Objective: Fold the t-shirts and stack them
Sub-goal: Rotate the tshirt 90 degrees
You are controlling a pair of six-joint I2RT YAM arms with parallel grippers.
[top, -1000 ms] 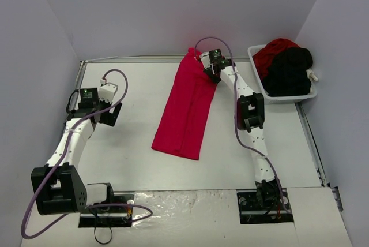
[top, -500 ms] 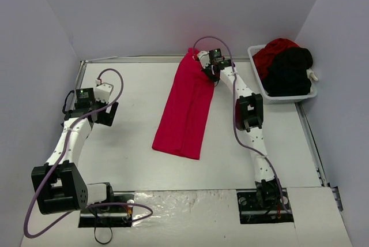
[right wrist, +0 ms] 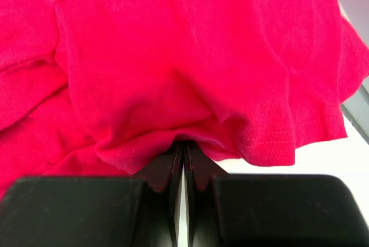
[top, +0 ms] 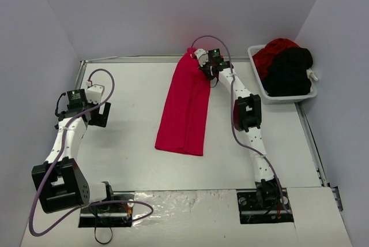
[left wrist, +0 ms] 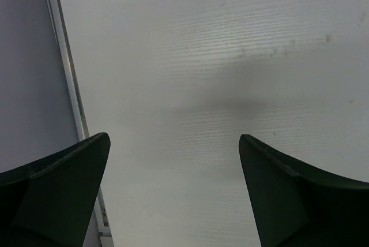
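In the top external view, a long red t-shirt (top: pixel 184 108) lay folded into a narrow strip on the white table (top: pixel 132 79), running from the far edge toward the arms. The right gripper (top: pixel 204 66) sat at that shirt's far right corner, its jaws pressed together on the cloth there. To the right of the shirt, well apart, stood a white plastic basket (top: pixel 258 75) holding a crumpled second red t-shirt (top: pixel 274 49) and a black t-shirt (top: pixel 288 73) on top of it. The left gripper (top: pixel 100 115) hung well to the left of the long shirt, over bare table. In the left wrist view, the two dark fingers (left wrist: pixel 63 189) stood wide apart with nothing between them, above pale tabletop and a metal edge rail (left wrist: pixel 64 68); the shirt did not show. In the right wrist view, the black fingertips (right wrist: pixel 164 172) were clamped shut on a bunched fold of the long shirt, beside a stitched hem (right wrist: pixel 277 138).
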